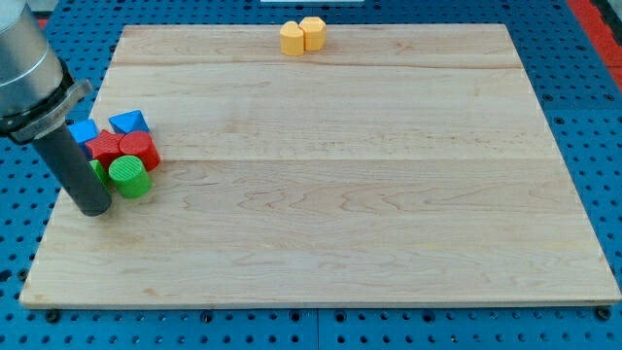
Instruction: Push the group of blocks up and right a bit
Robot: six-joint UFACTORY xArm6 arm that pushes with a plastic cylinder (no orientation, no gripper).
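Blocks in a tight cluster sit just to the view's right of my tip [94, 208], which rests on the pale wooden board [321, 194] near its left edge. My arm ends in a bare dark rod with nothing to open, close or grasp; the rod holds no object and only stands against the cluster's lower-left side.

Closest to the tip is a green cylinder block [128, 176], just beside it toward the view's right and slightly up. A second green block [98, 171], its shape unclear, is squeezed between the rod and that cylinder, partly hidden by the rod. Directly above these lie two red blocks side by side: a left red block [103, 147] and a right red block [140, 148], touching each other and the green pieces below. Farther up from the tip are two blue blocks: a blue block [84, 130] next to the rod's upper part, and a blue triangular block [128, 122] to its right, both pressed against the red pair.

Well apart from the tip, far toward the view's top and right near the board's upper edge, two yellow-orange blocks [302, 36] stand touching each other.
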